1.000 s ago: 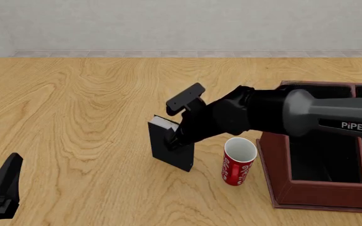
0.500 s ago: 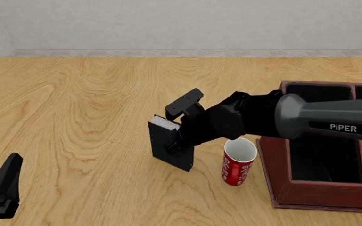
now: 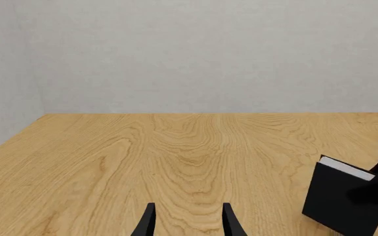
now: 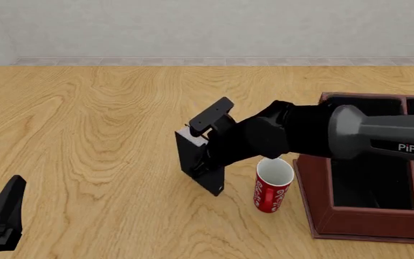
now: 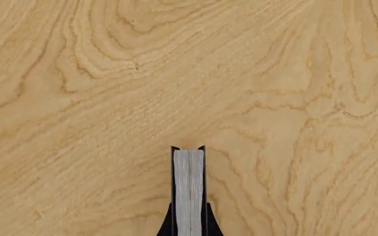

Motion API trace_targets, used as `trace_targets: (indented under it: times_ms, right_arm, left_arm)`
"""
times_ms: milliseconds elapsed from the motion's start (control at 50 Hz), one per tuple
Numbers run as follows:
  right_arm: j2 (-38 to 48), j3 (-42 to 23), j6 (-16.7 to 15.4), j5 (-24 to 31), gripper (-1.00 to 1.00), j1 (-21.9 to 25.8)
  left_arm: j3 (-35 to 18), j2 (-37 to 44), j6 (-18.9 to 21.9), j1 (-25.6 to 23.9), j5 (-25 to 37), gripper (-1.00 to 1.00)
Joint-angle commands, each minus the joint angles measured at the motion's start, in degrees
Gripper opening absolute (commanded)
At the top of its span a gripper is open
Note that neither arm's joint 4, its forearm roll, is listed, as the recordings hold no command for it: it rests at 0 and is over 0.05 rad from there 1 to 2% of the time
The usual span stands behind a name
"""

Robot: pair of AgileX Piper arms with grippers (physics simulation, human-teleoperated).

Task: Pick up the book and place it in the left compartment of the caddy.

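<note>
Near the table's middle, your right gripper (image 4: 201, 162) was clamped on the upright black hardcover book (image 4: 194, 157), beside the red-and-white mug (image 4: 273, 185). Your left gripper (image 3: 187, 222) stood parted, well apart from it.

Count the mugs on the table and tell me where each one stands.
1. The red mug stands upright between the black book, held by the right gripper, and the wooden caddy. The arm may hide others.

The left claw (image 3: 187, 221) hovers with its two dark fingertips parted over the bare wooden counter (image 3: 175, 162). Farther off, the black book (image 3: 340, 201) stands upright, white page edges on top, a dark arm against its far side.
</note>
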Motion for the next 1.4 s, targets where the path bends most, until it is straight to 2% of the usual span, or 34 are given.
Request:
trace_targets:
  times_ms: [20,180,300,440,540,600,620,660,720,780,840,860,960,1020,1160,1320,1400]
  right_arm:
    - [-4.43,-0.06,0.29,2.25,-1.0,0.17]
    - [-9.55,-0.13,0.4,4.77,-1.0,0.02]
    - [-12.74,0.77,2.63,6.17,-1.0,1.54]
    - [-15.57,0.81,1.81,8.21,-1.0,2.39]
    - [-17.42,1.0,3.09,8.91,-1.0,2.97]
    - [-19.35,0.55,1.59,8.97,-1.0,2.95]
    - [-19.56,0.41,1.98,9.01,-1.0,3.62]
    - [-19.9,0.45,3.1,8.93,-1.0,3.65]
    - [-21.04,0.4,2.76,9.09,-1.0,2.96]
    - [-22.5,0.53,4.45,9.51,-1.0,2.47]
    - [-23.41,0.39,3.96,10.29,-1.0,1.67]
    - [-24.61,0.37,5.22,11.1,-1.0,1.69]
    - [-26.77,0.0,4.83,12.88,-1.0,1.13]
    - [-28.83,-0.34,6.87,14.2,-1.0,1.45]
    - [-33.03,-1.22,6.83,18.24,-1.0,-0.81]
    - [-39.34,1.12,14.25,20.46,-1.0,-0.27]
    - [-41.08,-0.23,13.71,23.29,-1.0,-1.02]
  left_arm:
    - [0.0,0.0,0.0,0.01,0.0,1.0]
    - [0.0,0.0,0.0,0.0,0.0,1.0]
    - [0.0,0.0,0.0,-0.01,0.0,1.0]
    - [0.0,0.0,-0.01,0.0,0.0,1.0]
    - [0.0,0.0,0.01,0.0,0.0,1.0]
    - [0.0,0.0,0.01,0.0,-0.01,1.0]
    - [0.0,0.0,0.0,0.0,0.0,1.0]
    - [0.0,0.0,0.01,0.0,0.0,1.0]
    - [0.0,0.0,0.01,0.0,0.0,1.0]
    - [0.0,0.0,-0.02,0.01,0.0,1.0]
    - [0.0,0.0,0.01,0.0,-0.01,1.0]
    - [0.0,0.0,0.01,0.0,-0.01,1.0]
    - [0.0,0.0,-0.01,0.0,0.0,1.0]
    - [0.0,0.0,0.01,0.0,0.0,1.0]
    - [0.0,0.0,0.0,0.0,-0.01,1.0]
    - [0.0,0.0,0.0,0.0,0.0,1.0]
    - [0.0,0.0,0.0,0.0,0.0,1.0]
